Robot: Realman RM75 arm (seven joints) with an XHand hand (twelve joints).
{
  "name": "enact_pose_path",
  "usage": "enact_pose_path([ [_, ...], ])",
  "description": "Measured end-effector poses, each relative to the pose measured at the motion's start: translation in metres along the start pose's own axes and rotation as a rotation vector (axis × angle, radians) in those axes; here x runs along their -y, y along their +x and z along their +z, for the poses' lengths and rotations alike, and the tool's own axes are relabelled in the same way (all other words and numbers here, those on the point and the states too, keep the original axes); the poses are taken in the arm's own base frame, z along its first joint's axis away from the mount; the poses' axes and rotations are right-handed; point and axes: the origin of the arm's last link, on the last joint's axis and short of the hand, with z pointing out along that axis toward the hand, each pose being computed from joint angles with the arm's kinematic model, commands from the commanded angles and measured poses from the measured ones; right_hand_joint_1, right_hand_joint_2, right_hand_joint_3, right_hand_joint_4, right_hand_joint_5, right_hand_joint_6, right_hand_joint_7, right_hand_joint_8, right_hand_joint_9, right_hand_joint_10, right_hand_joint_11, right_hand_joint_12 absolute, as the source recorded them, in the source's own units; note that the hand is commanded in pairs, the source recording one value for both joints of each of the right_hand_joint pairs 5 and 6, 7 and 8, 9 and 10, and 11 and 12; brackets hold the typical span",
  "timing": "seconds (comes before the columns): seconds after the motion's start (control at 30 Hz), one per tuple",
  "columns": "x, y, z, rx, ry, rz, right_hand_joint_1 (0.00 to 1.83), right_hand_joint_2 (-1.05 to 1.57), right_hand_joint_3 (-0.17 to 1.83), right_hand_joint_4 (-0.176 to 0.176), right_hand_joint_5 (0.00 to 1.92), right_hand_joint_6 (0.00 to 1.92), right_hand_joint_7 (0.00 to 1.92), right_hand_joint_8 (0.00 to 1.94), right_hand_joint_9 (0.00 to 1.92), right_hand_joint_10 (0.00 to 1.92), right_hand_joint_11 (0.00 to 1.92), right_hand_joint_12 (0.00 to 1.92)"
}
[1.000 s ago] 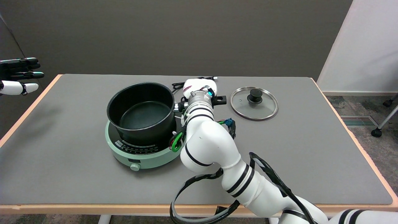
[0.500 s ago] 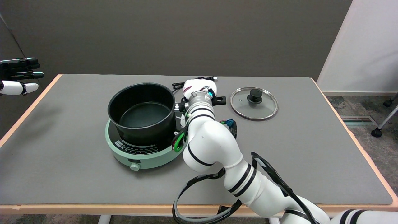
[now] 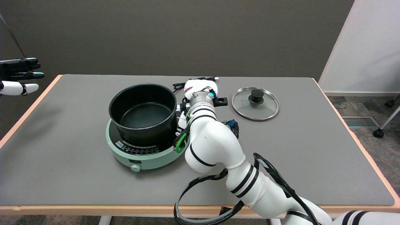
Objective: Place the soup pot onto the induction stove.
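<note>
Soup pot point(image 3: 143, 114), black, round and deep, with nothing inside it, sits on the pale green round induction stove point(image 3: 140, 151) toward the left of the grey table point(image 3: 312, 156). Its base hides most of the stove's dark top; only the front control strip and the knob show. The pot's long black handle point(image 3: 222, 101) runs to the right, and only its far tip is visible beyond my wrist. My right hand point(image 3: 200, 87) lies over that handle, seen from the back as a white shell; my own wrist and forearm cover the fingers, so I cannot tell whether they are closed on the handle or loose. My right arm comes in from the lower right edge, bends sharply at the elbow beside the stove, and points away across the table. Round glass lid with a black knob point(image 3: 255, 103) lies flat, just right of the handle tip, apart from it.
</note>
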Motion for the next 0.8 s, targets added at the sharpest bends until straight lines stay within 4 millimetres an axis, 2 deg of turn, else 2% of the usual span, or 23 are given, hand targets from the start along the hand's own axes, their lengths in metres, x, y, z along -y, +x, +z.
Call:
enact_pose_path([
  [0.1,-0.0004,0.0003,-0.0002,-0.001,0.0,0.001,1.2,-0.52,1.83,0.043,0.82,0.82,0.82,0.82,0.82,0.82,0.82,0.82],
  [0.17,-0.0005,0.0004,-0.0005,-0.001,0.001,0.002,1.22,-0.63,1.83,0.006,0.5,0.5,0.5,0.5,0.5,0.5,0.5,0.5],
  [0.2,-0.0006,0.0006,-0.0006,-0.001,0.001,0.003,1.23,-0.8,1.83,-0.006,0.25,0.25,0.25,0.25,0.25,0.25,0.25,0.25],
  [0.23,-0.0006,0.0007,-0.0006,-0.001,0.002,0.003,1.23,-0.9,1.83,-0.017,0.09,0.09,0.09,0.09,0.09,0.09,0.09,0.09],
  [0.27,-0.0007,0.0008,-0.0008,-0.001,0.002,0.004,1.24,-0.96,1.83,-0.028,0.03,0.03,0.03,0.03,0.03,0.03,0.03,0.03],
  [0.37,-0.0011,0.0016,-0.0011,-0.003,0.003,0.006,1.29,-1.03,1.83,-0.082,0.04,0.04,0.04,0.04,0.04,0.04,0.04,0.04],
  [0.53,-0.0025,0.0034,-0.0016,-0.009,0.003,0.009,1.31,-0.94,1.83,-0.12,0.03,0.03,0.03,0.03,0.03,0.03,0.03,0.03],
  [0.8,-0.006,0.0096,-0.0027,-0.028,0.004,0.005,1.31,-0.95,1.69,-0.122,0.02,0.02,0.02,0.02,0.02,0.02,0.02,0.02],
])
